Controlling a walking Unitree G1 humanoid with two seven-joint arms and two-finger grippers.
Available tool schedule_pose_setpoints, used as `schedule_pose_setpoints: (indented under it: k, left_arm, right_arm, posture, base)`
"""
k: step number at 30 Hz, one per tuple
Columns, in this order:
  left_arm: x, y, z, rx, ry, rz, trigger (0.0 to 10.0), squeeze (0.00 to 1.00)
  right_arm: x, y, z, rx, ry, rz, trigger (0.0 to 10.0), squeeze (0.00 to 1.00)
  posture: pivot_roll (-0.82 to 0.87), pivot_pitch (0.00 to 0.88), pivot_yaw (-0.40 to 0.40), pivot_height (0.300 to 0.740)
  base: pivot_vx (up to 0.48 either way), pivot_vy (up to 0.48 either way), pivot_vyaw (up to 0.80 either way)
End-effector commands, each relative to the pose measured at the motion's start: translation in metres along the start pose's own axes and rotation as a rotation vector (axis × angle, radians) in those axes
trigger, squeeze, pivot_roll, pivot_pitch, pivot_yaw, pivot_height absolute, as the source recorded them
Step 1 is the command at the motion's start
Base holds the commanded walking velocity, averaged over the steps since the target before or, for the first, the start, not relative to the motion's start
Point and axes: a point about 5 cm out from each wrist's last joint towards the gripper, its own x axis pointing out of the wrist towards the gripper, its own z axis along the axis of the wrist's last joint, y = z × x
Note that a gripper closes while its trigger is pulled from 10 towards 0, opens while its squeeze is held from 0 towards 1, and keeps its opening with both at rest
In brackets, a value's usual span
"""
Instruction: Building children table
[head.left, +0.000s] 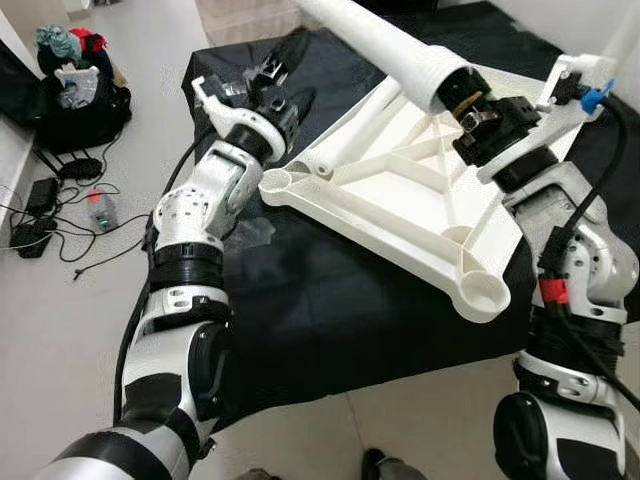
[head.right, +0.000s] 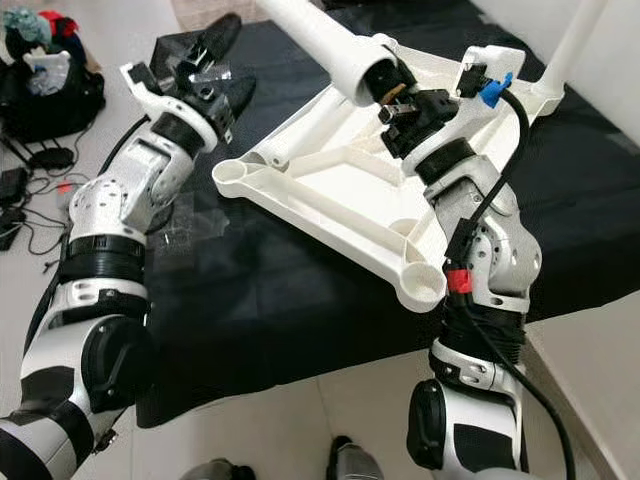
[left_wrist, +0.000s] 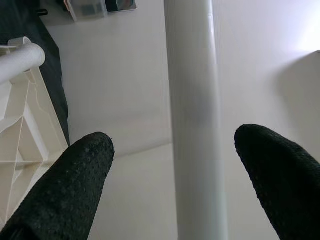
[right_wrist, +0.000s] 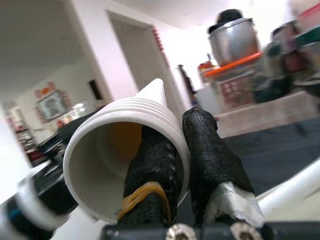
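While the white table top (head.left: 400, 190) lies upside down on the black-covered table (head.left: 330, 310), reaching toward its right edge, your right gripper (head.left: 470, 105) holds a loose white table leg (head.left: 385, 45) by its ribbed open end: one finger sits inside the mouth, the other outside, pinching the wall between them, as the right wrist view shows plainly. That leg's long axis runs from the gripper up and away toward the far edge, tilted well above the top. One leg (head.left: 362, 125) is already seated near the far-right part of the frame. The empty round socket (head.left: 482, 292) at the near-right corner sits below your right wrist, so the right arm is clearly nearer to it. Another open socket (head.left: 276, 181) lies at the left corner, just beside your left gripper (head.right: 215, 70), whose fingers are spread wide with nothing between them. Judgement: the held end must swing down and stand upright over a socket before pressing.
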Motion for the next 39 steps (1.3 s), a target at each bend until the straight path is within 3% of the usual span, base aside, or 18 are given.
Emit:
schedule_pose_setpoints:
  k: [1, 4, 14, 15, 31, 32, 33, 34, 35, 36, 39]
  left_arm:
    - [0.0, -0.003, 0.004, -0.022, -0.008, -0.027, 10.0, 0.0]
    - [0.001, -0.015, 0.004, -0.056, 0.036, -0.145, 10.0, 0.0]
    - [0.001, -0.025, 0.011, -0.077, 0.031, -0.221, 10.0, 0.0]
    - [0.0, -0.027, 0.015, -0.067, 0.027, -0.235, 0.0, 0.0]
    - [-0.005, -0.035, 0.013, -0.048, 0.07, -0.268, 0.0, 0.0]
    - [-0.006, -0.035, 0.01, -0.046, 0.082, -0.268, 0.0, 0.0]
    - [-0.006, -0.035, 0.01, -0.046, 0.082, -0.268, 0.0, 0.0]
    - [-0.007, -0.036, 0.007, -0.042, 0.095, -0.274, 0.0, 0.0]
    - [-0.007, -0.036, 0.007, -0.042, 0.095, -0.274, 0.0, 0.0]
    - [-0.008, -0.04, 0.005, -0.034, 0.108, -0.288, 0.0, 0.0]
    - [-0.011, -0.05, 0.003, 0.004, 0.137, -0.323, 0.0, 0.0]
  right_arm:
    - [0.001, 0.008, 0.002, 0.009, -0.009, 0.056, 0.0, 0.0]
    - [-0.001, 0.013, -0.004, 0.045, 0.007, 0.111, 0.0, 0.0]
    - [-0.007, 0.023, -0.006, 0.105, 0.047, 0.24, 0.0, 0.0]
    - [-0.011, 0.025, -0.006, 0.11, 0.063, 0.278, 0.0, 0.0]
    - [-0.013, 0.018, 0.001, 0.069, 0.078, 0.276, 0.0, 0.0]
    - [-0.013, 0.019, 0.001, 0.053, 0.086, 0.279, 0.7, 0.0]
    - [-0.013, 0.019, 0.001, 0.053, 0.086, 0.279, 0.7, 0.0]
    - [-0.012, 0.02, 0.0, 0.059, 0.085, 0.285, 10.0, 0.07]
    - [-0.012, 0.02, 0.0, 0.059, 0.085, 0.285, 10.0, 0.07]
    - [-0.013, 0.021, -0.002, 0.048, 0.104, 0.294, 10.0, 1.0]
    - [-0.017, 0.023, -0.006, 0.03, 0.154, 0.329, 10.0, 1.0]
  posture:
    - [-0.06, 0.211, 0.064, 0.74]
    - [-0.05, 0.198, 0.065, 0.74]
    - [-0.05, 0.191, 0.064, 0.74]
    - [-0.05, 0.188, 0.066, 0.74]
    - [-0.05, 0.17, 0.065, 0.74]
    - [-0.05, 0.165, 0.065, 0.74]
    - [-0.05, 0.165, 0.065, 0.74]
    - [-0.05, 0.162, 0.065, 0.74]
    - [-0.05, 0.162, 0.065, 0.74]
    - [-0.05, 0.159, 0.064, 0.74]
    - [-0.05, 0.151, 0.062, 0.74]
  base:
    - [0.0, 0.0, 0.0]
    - [0.0, 0.0, 0.0]
    - [0.0, 0.0, 0.0]
    - [0.0, 0.0, 0.0]
    - [0.0, 0.0, 0.0]
    - [0.0, 0.0, 0.0]
    - [0.0, 0.0, 0.0]
    - [0.0, 0.0, 0.0]
    - [0.0, 0.0, 0.0]
    - [0.0, 0.0, 0.0]
    - [0.0, 0.0, 0.0]
